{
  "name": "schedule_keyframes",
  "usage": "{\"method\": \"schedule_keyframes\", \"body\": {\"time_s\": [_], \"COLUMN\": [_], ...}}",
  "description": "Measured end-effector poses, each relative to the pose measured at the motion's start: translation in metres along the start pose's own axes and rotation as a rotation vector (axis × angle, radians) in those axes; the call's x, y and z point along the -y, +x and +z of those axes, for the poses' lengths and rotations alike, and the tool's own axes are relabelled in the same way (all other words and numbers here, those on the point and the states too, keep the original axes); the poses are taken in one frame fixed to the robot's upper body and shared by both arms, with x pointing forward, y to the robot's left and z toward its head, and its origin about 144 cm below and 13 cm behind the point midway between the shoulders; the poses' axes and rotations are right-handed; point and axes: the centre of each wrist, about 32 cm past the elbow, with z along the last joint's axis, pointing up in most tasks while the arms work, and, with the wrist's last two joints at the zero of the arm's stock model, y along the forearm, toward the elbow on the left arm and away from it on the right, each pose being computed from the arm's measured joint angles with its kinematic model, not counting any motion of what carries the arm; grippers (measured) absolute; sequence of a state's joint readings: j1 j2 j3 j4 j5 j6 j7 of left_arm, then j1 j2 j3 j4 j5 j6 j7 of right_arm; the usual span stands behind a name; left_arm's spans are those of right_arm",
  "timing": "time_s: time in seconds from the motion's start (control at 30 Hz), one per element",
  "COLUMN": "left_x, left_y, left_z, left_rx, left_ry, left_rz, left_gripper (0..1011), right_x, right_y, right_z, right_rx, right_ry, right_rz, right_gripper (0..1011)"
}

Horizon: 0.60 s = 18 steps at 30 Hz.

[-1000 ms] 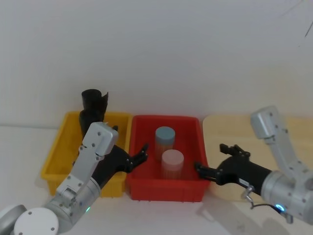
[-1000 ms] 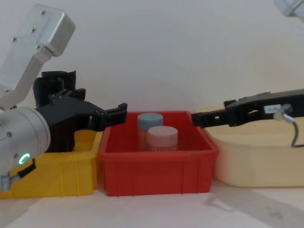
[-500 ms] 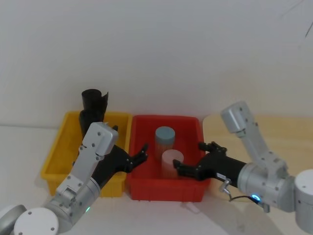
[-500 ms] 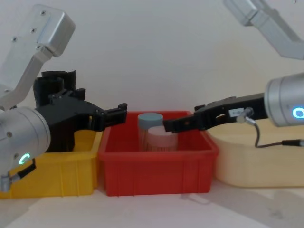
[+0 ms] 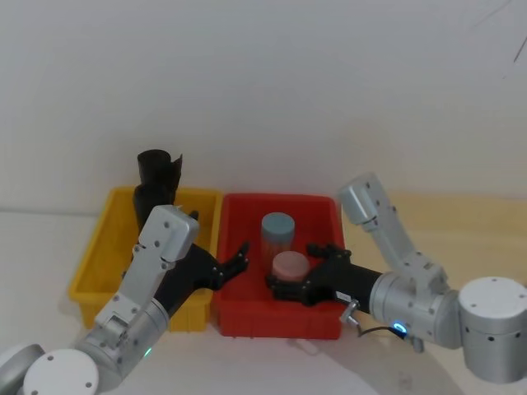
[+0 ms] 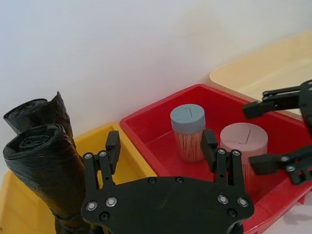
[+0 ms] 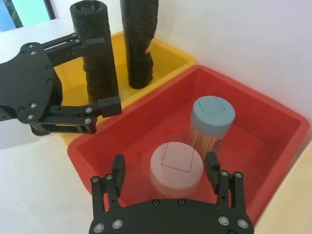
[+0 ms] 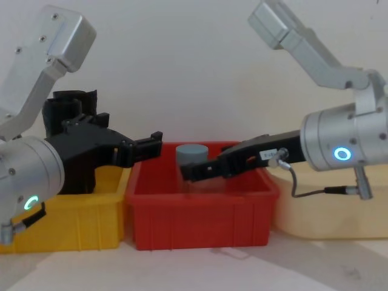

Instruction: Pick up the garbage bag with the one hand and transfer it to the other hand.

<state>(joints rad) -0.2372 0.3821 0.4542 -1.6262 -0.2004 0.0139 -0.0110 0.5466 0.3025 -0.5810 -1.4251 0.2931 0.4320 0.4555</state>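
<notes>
Left gripper (image 6: 161, 145) hangs wide, empty, lower left by the garbage bags (image 5: 155, 177); right gripper (image 7: 165, 165) (equally splayed) straddles the pink jar (image 5: 290, 265).

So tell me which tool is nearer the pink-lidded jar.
Right. The right tool sits open around the pink-lidded jar in the red bin; the left tool hangs apart, at the bin's edge by the yellow bin.

Plain white wall (image 5: 263, 82) at back, white tabletop (image 5: 33, 255) in front, soft even light thru-out.
</notes>
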Motion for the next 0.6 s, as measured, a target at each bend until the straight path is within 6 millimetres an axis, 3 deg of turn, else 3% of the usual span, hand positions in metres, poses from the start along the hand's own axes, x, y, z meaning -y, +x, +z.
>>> {"method": "schedule_keyframes", "body": {"time_s": [0.3,0.6], "left_x": [0.0,0.0], "left_y": [0.0,0.0], "left_z": [0.0,0.0], "left_rx": [0.0,0.0], "left_ry": [0.0,0.0], "left_rz": [0.0,0.0], "left_gripper": [1000,1000], "right_x": [-0.015,-0.022], "right_y": [0.004,0.007], "right_z": [-0.001,-0.002], "right_rx": [-0.003,-0.003], "right_ry": [-0.01,-0.016], "right_rz": [0.002,0.001], "right_gripper": [993,786]}}
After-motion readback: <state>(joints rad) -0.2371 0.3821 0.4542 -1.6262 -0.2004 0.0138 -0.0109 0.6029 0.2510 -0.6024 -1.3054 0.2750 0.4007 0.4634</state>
